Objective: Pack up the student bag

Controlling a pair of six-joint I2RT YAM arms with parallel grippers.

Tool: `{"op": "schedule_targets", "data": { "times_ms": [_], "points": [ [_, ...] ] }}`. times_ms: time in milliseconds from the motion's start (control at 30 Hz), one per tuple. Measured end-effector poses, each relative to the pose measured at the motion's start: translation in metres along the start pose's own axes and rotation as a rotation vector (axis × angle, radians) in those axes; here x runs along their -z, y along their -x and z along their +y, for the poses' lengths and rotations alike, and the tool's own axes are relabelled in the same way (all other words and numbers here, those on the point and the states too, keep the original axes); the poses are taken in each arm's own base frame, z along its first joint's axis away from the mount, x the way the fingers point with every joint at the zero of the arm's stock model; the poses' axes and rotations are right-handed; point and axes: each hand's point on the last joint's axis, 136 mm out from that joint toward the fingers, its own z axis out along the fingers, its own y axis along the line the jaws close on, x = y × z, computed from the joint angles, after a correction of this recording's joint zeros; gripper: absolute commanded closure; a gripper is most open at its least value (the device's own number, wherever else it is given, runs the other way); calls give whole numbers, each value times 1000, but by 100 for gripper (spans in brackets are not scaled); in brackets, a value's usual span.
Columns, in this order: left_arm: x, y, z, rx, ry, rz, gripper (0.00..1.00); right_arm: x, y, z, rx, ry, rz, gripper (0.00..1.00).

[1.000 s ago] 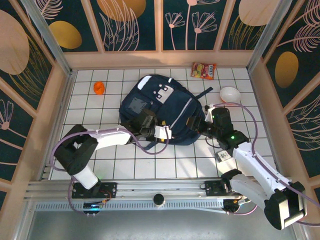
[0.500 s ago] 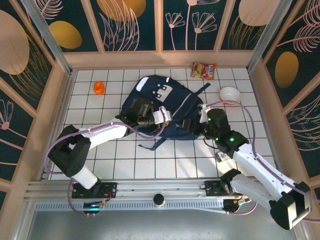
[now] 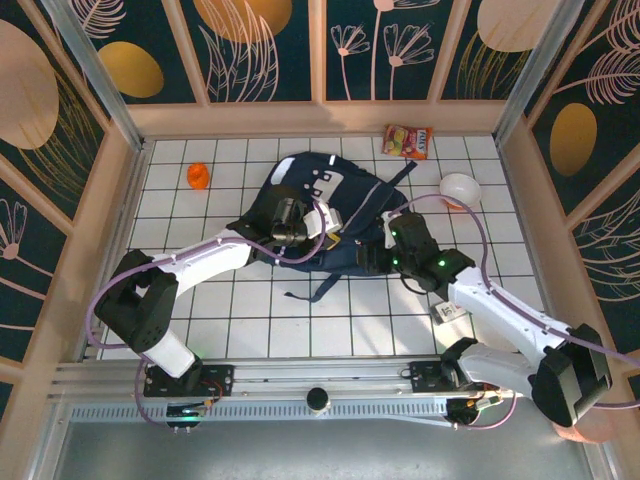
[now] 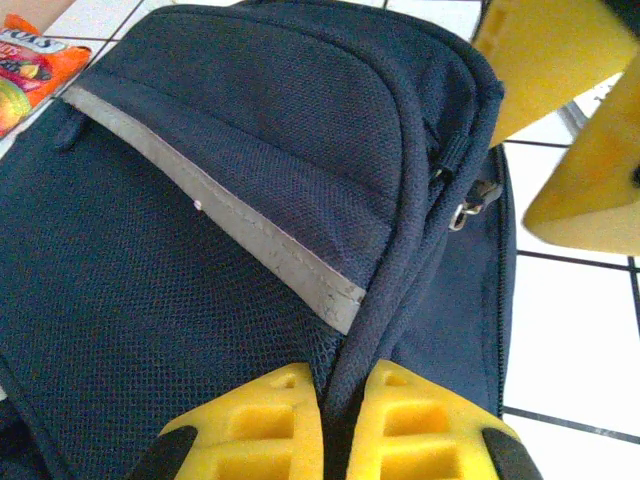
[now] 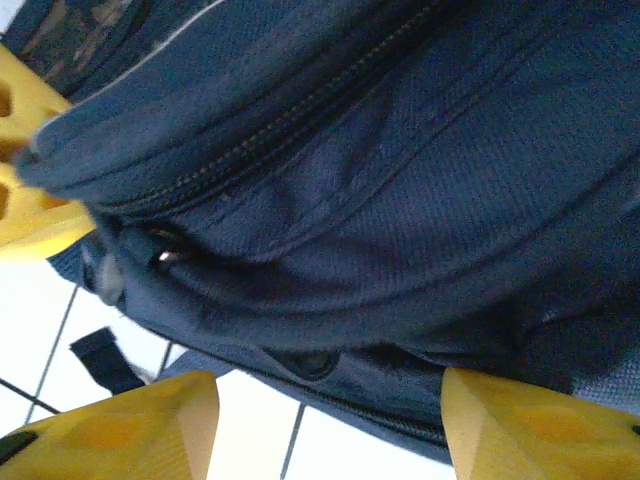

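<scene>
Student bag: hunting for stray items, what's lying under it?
Around the student bag the white tiled table shows, and a dark strap trails from its near edge. Anything beneath its body is covered.

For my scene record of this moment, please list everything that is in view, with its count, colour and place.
student bag: one, navy blue with white trim, middle of the table
snack packet: one, red and orange, far edge, right of centre
round thing: one, orange, far left, apart from the bag
bowl: one, white, right of the bag
table: one, white tiles with dark lines
left gripper: one, yellow fingers, shut on a ridge of the student bag
right gripper: one, yellow fingers, open at the bag's near right edge
</scene>
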Motion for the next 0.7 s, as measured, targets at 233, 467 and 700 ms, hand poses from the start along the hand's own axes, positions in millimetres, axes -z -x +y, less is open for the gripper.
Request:
{"op": "schedule_targets", "data": {
  "times_ms": [233, 467, 700],
  "points": [
    [1, 0, -1, 10, -14, -3, 100, -13, 6, 3, 66, 16, 1, 49],
    [2, 0, 0, 16, -18, -4, 100, -7, 18, 13, 106, 83, -21, 63],
    [3, 1, 1, 29, -20, -8, 100, -4, 20, 16, 56, 127, -14, 49]
  ]
}}
